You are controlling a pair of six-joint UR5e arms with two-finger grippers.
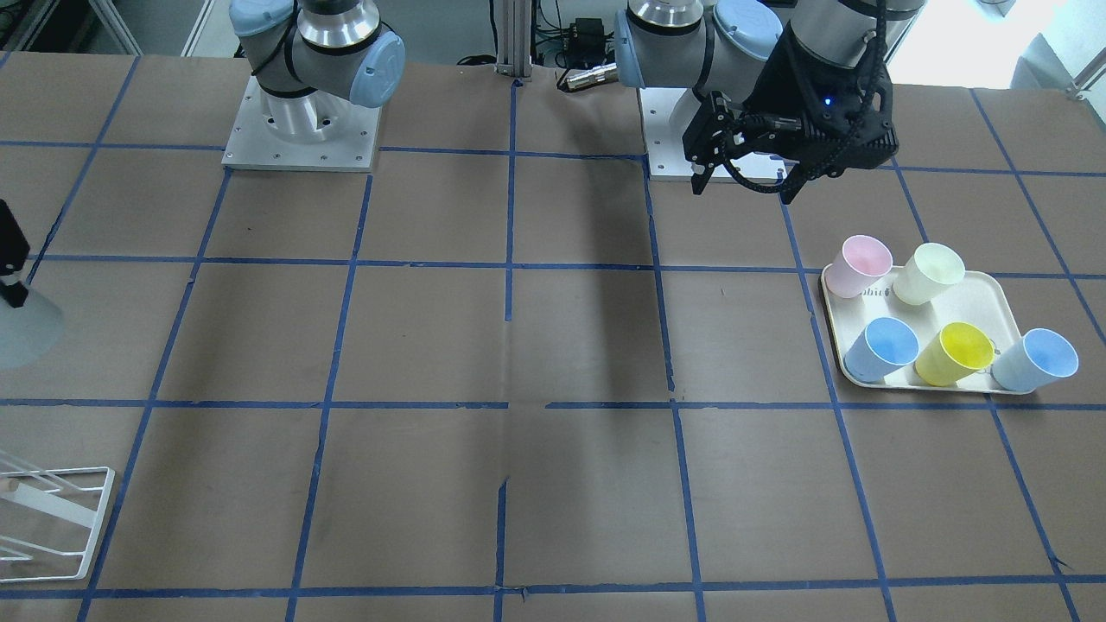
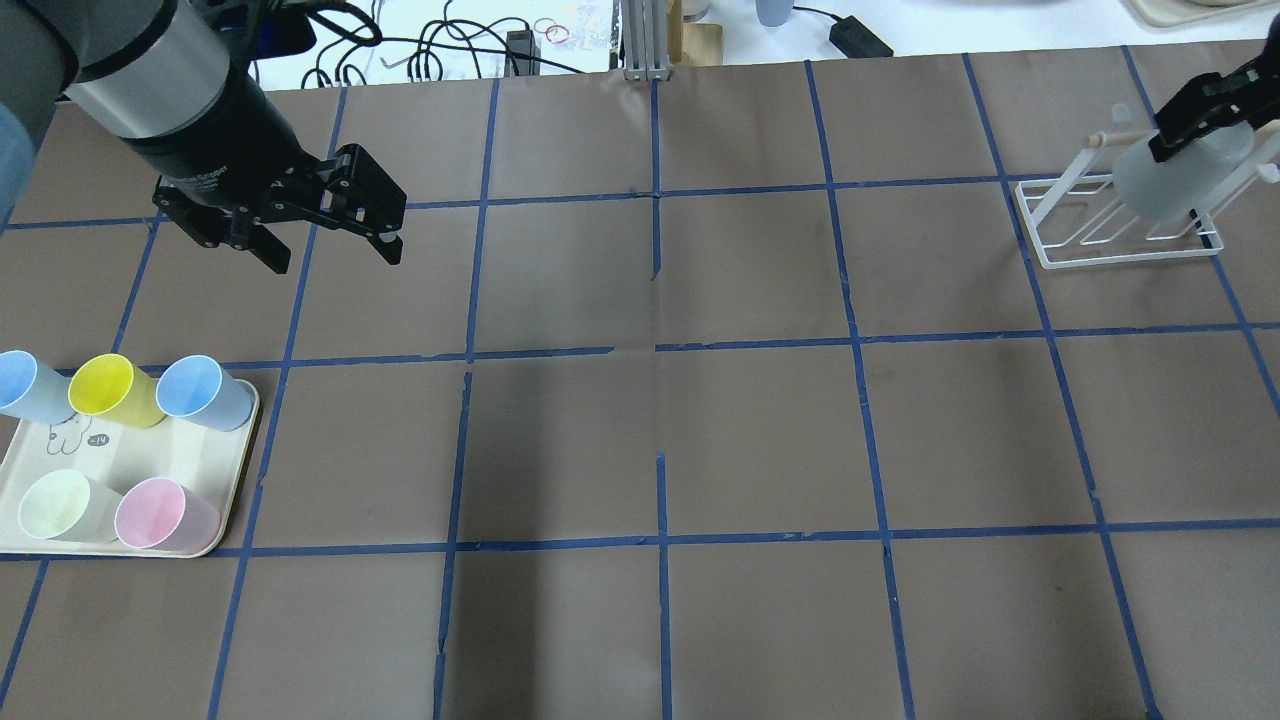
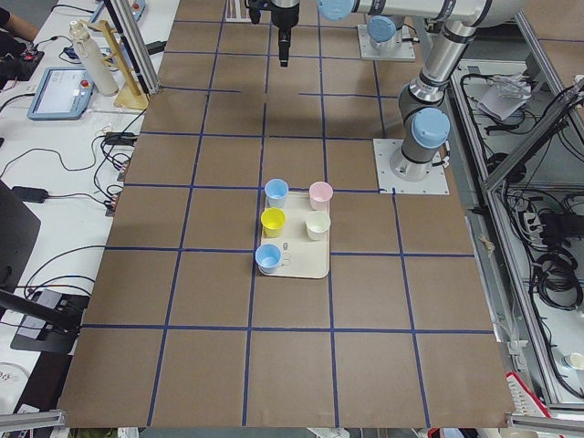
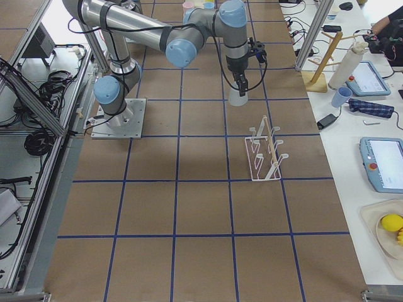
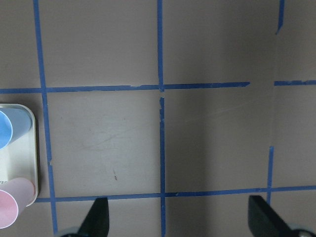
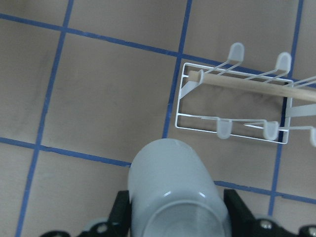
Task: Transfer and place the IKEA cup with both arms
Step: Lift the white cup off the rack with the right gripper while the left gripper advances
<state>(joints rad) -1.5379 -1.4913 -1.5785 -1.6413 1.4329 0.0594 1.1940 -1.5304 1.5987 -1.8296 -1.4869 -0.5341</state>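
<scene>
The IKEA cup (image 2: 1175, 185), a plain pale grey-white tumbler, is held in my right gripper (image 2: 1200, 110), which is shut on it. It hangs in the air beside the white wire rack (image 2: 1100, 245). The cup also shows in the right wrist view (image 6: 173, 187), at the left edge of the front view (image 1: 22, 333) and in the right side view (image 4: 238, 97). My left gripper (image 2: 333, 256) is open and empty, high above the table beyond the tray. Its fingertips (image 5: 98, 219) frame bare table in the left wrist view.
A cream tray (image 2: 130, 470) at the table's left end holds yellow (image 2: 105, 388), pale green (image 2: 50, 505), pink (image 2: 155, 515) and light blue (image 2: 195, 390) cups. Another light blue cup (image 2: 25, 385) stands at its far corner. The rack has a wooden dowel (image 6: 247, 84).
</scene>
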